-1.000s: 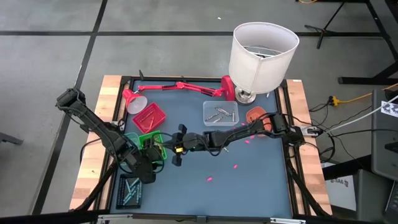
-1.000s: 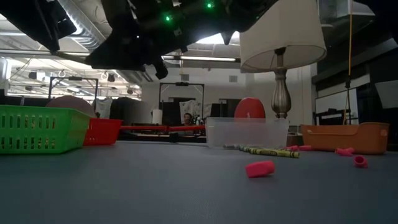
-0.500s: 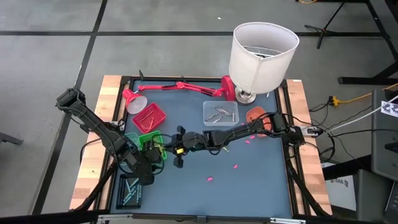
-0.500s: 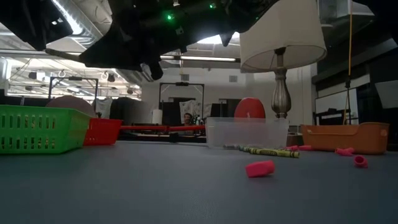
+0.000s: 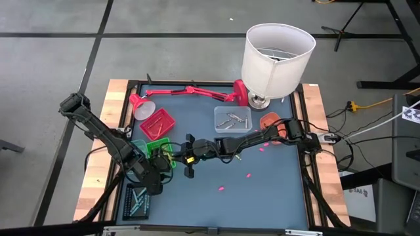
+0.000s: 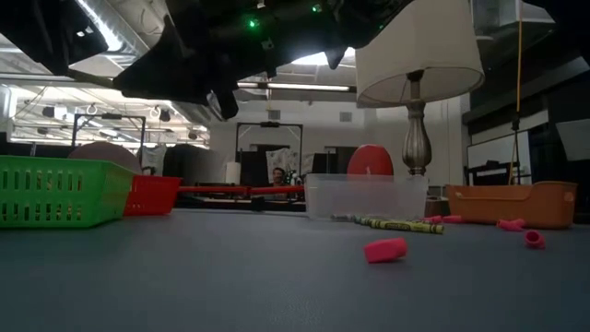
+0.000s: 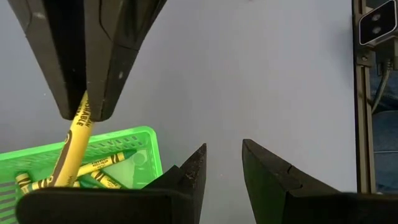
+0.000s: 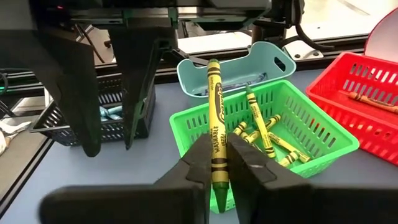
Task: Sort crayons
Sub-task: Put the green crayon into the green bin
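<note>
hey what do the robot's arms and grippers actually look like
Both arms are dark, nearly black, jointed links with black cables along them. The right arm shows small green lights and a yellow spot near its wrist. The left gripper and right gripper each have two dark, tapering, wedge-shaped fingers.

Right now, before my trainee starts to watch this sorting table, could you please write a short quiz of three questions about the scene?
1. True or false: the right gripper holds a yellow wax crayon between its fingers.
2. Choose one: which container lies directly beneath that crayon? A) the green plastic mesh basket; B) the red basket; C) the black tray.
3. Short answer: is the left gripper open or shut, and does it hold anything?

Key
1. True.
2. A. More yellow crayons already lie inside it.
3. Open, with nothing between its fingers; it waits beside the green basket.
</note>
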`<act>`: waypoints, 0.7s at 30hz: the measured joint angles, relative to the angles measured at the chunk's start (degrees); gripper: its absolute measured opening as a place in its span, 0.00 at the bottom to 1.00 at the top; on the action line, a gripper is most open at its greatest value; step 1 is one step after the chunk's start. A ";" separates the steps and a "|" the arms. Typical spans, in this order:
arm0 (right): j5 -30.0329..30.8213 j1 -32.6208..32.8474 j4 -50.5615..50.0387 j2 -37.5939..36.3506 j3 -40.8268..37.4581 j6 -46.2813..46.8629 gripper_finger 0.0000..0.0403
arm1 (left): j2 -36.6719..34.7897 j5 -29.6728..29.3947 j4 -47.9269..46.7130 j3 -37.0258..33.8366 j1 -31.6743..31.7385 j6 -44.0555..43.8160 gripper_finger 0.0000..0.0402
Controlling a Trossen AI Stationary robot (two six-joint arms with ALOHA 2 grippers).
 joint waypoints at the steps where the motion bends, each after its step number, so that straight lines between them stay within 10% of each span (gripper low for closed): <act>1: 0.00 0.00 0.02 0.00 0.00 0.02 0.13 | 0.00 0.00 0.00 0.00 0.00 0.00 0.22; 10: 0.02 0.00 0.91 0.00 0.00 0.09 0.33 | -0.01 -0.02 -0.01 0.00 0.00 0.01 0.22; 21: 0.00 -0.07 -11.17 -3.48 0.00 0.10 0.35 | -0.02 -1.30 0.04 0.00 0.06 0.13 0.22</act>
